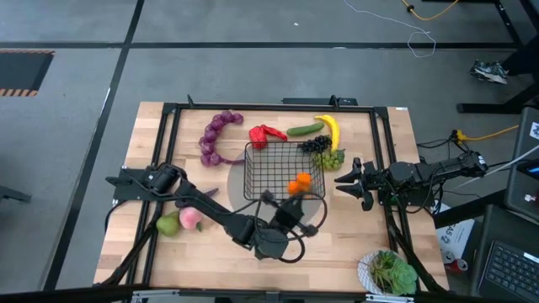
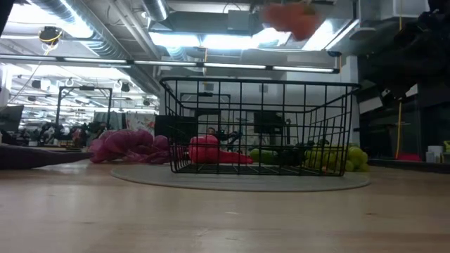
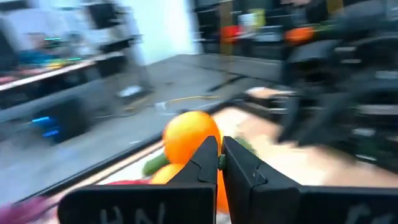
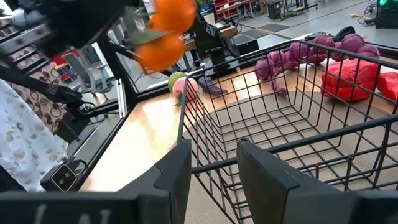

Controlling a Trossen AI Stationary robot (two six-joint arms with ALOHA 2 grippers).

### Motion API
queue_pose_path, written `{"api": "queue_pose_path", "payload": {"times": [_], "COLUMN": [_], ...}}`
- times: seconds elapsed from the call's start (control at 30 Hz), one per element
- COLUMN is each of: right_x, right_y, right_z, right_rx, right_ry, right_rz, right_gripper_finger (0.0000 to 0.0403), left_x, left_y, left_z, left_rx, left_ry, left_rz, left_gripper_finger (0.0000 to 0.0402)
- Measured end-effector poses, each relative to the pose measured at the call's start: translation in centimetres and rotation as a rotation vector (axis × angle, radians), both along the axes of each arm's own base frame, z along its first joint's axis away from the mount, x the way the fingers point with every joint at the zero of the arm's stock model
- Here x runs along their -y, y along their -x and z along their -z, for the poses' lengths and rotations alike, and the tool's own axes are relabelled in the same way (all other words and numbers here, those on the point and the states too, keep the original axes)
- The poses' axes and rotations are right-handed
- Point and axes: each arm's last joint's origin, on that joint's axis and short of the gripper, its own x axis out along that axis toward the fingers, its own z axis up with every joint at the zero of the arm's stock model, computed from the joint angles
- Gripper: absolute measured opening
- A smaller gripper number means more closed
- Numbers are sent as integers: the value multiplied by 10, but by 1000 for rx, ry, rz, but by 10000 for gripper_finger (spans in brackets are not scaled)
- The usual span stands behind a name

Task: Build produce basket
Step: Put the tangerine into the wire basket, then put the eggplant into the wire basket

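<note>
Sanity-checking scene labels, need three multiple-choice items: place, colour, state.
1. Where are the round orange toy oranges?
A. in the air over the basket, in the left pincer
B. on the table by the pear
C. in the white bowl

2. What colour is the beaded plastic grape string?
A. green
B. purple
C. yellow

3. The square black wire basket is:
A. tipped over
B. full
C. upright and empty

Key: A, the left pincer is shut on the oranges, high in the low view. B, the grape string is purple. C, the basket stands level with a bare floor.
</note>
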Motion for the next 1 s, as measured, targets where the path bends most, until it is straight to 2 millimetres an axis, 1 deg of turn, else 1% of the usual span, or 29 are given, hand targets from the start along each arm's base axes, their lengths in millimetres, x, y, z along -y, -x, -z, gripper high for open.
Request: {"api": "queue_pose_path", "payload": {"times": [0.1, 0.3, 0.4, 0.5, 0.67, 0.8, 0.87, 1.0], "right_x": [0, 0, 0, -1, -1, -1, -1, -1], "right_y": [0, 0, 0, 0, 0, 0, 0, 0], "right_z": [0, 0, 0, 0, 1, 1, 1, 1], "right_rx": [-1, -1, -3, -5, -7, -7, -7, -7], "right_ry": [1, 0, 0, -2, -2, -2, -2, -2], "right_rz": [-8, -9, -15, -29, -41, -41, -43, -43], "right_gripper_finger": [130, 130, 130, 130, 130, 130, 130, 130], "left_x": [-4, -28, -35, -38, -35, -29, -23, -1], "left_y": [-2, -12, -16, -19, -19, -16, -14, -3], "left_z": [1, 1, 4, 7, 7, 7, 7, 8], "left_rx": [-29, -58, -79, -85, -72, -74, -76, -131], "left_ry": [-15, -27, -33, -28, -18, -19, -22, -61], "left_rz": [-11, -32, 3, 48, 77, 89, 89, 76], "left_gripper_finger": [3, 6, 19, 41, 79, 91, 91, 87]}}
